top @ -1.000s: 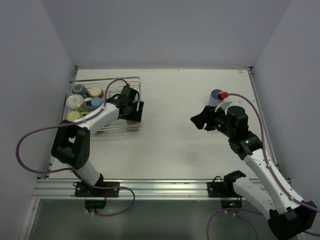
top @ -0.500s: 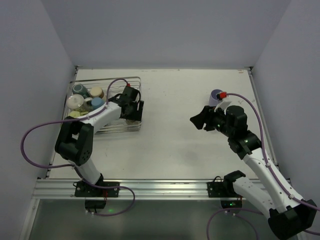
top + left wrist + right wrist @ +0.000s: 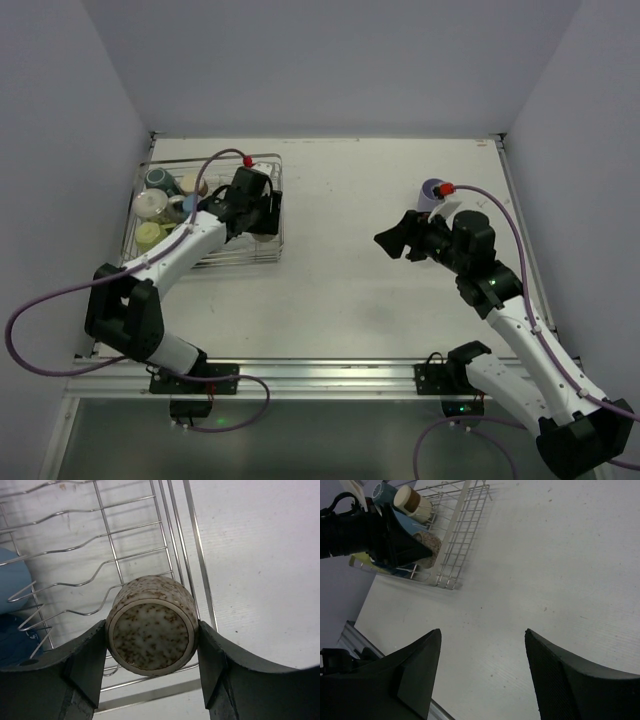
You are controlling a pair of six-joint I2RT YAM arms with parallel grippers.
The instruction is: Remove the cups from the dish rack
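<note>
The silver wire dish rack [image 3: 228, 158] stands at the far left of the table. My left gripper [image 3: 258, 215] is over the rack's right end, shut on a brown-speckled cup [image 3: 150, 635] that is upside down between the two fingers, above the rack's wires [image 3: 190, 540]. Several cups crowd the rack's left end: dark teal [image 3: 157, 178], tan [image 3: 191, 184], white [image 3: 150, 204], pale yellow [image 3: 148, 232], light blue [image 3: 186, 206]. A lavender cup [image 3: 432, 189] stands on the table at right. My right gripper [image 3: 393, 240] is open and empty above bare table, left of the lavender cup.
The right wrist view shows the rack [image 3: 465, 525] and the left gripper at its upper left, with white table under my open right gripper [image 3: 482, 632]. Grey walls close in the table on three sides. A metal rail [image 3: 300, 375] runs along the near edge.
My left gripper has moved a little toward the far side of the rack with the speckled cup in it, and its arm has swung. My right gripper has opened slightly wider.
</note>
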